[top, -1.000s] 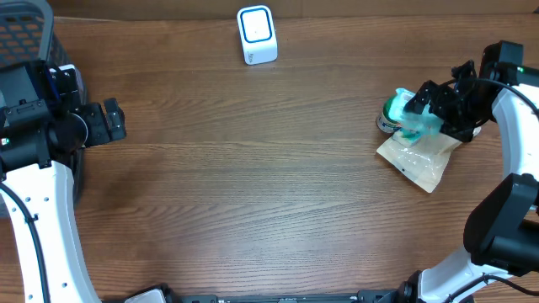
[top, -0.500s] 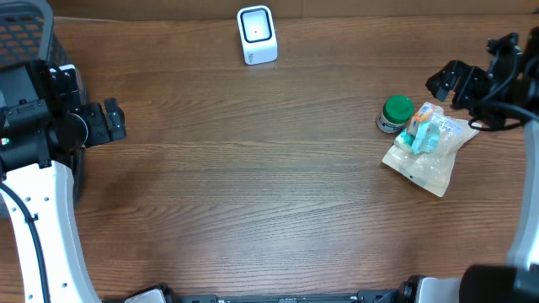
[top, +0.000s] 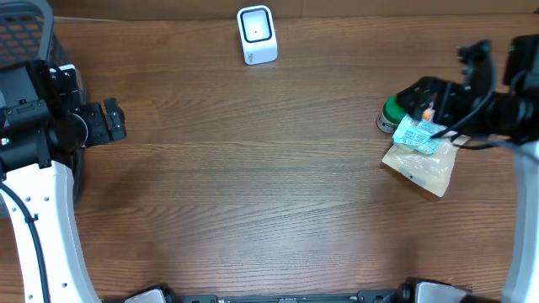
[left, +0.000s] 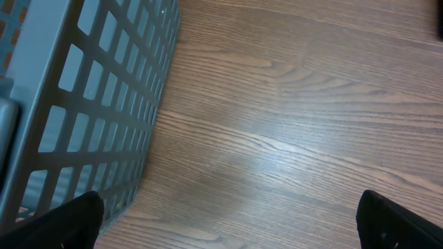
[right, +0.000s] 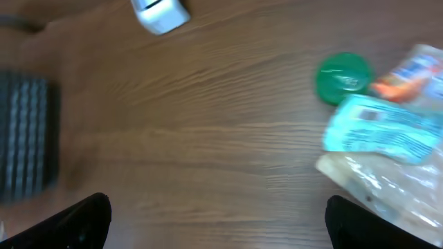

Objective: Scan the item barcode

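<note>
The two fingers of the right gripper (right: 218, 223) stand wide apart, and between them there is only bare wood, so they hold nothing. In the right wrist view, which is blurred, only the dark tips of the fingers show, at the two lower corners. Beyond them the packet (right: 387, 131) lies flat on the table (top: 253, 194). It is a clear plastic bag with a teal label, and something orange is at its far end. From overhead the packet is on the right side of the table, and the right gripper hangs over its far part without gripping it. A small jar with a green lid (top: 391, 112) stands just beside the packet, on its far left corner. I cannot tell if the two touch.

The fingers of the left gripper (left: 228, 223) are also spread wide and empty. They are over bare wood at the left side of the table. Just to their left is the grey mesh wall of a basket (left: 83, 104), which occupies the far left corner.

The scanner (top: 256, 34), a white block with a blue frame on its face, stands at the far edge near the middle. It is well apart from the packet and from both grippers.
</note>
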`<state>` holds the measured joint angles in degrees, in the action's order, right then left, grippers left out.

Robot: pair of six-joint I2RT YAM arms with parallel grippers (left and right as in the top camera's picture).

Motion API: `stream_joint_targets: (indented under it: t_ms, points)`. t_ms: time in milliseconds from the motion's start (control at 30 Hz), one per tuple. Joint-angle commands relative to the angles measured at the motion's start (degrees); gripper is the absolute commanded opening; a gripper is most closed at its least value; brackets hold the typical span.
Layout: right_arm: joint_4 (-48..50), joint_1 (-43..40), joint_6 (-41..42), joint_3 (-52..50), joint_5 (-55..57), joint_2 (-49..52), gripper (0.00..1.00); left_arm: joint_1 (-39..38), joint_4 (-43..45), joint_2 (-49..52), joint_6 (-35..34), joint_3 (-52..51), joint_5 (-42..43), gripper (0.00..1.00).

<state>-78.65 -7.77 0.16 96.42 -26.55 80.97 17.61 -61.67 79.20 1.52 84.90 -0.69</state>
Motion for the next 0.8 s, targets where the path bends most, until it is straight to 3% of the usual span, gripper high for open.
stream_joint_targets:
  t_ms: [0, 167, 300, 767]
  points:
    - [0.3, 6.3, -1.0, 1.2, 3.9, -5.8, 1.0, -0.4, 0.2, 0.2, 0.6, 0.3, 0.5, 1.0]
    - [-0.1, 16.5, 5.8, 1.2, 15.6, -11.9, 1.0, -0.4, 0.2, 0.2, 0.6, 0.3, 0.5, 1.0]
    - [-0.8, 20.2, 6.5, 1.2, 16.5, -15.8, 1.0, -0.4, 0.2, 0.2, 0.6, 0.3, 0.5, 1.0]
    - [-4.2, 20.3, 5.8, 1.2, 22.4, -17.0, 1.0, -0.4, 0.2, 0.2, 0.6, 0.3, 0.5, 1.0]
